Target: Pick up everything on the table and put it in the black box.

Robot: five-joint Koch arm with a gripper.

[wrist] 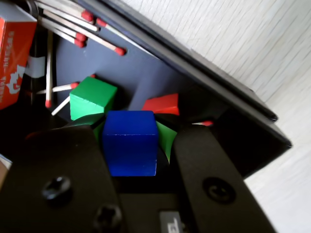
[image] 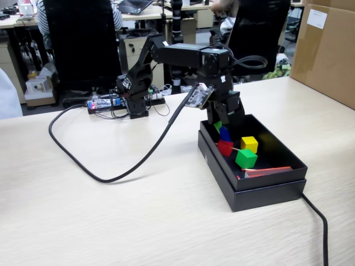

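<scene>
Holding blue cube (wrist: pixel 130 141) between jaws, gripper (image: pixel 223 132) hangs inside black box (image: pixel 260 191), at its far end in fixed view. Jaws closed on cube's two sides; green pad visible beside it in wrist view. Green cube (image: pixel 246 158), red cube (image: pixel 225 147) and yellow cube (image: pixel 249 144) already lie on box floor. Matchsticks (wrist: pixel 77 29) and orange matchbox (wrist: pixel 14 53) share box. Table (image: pixel 111 221) carries black cable (image: pixel 127 166).
</scene>
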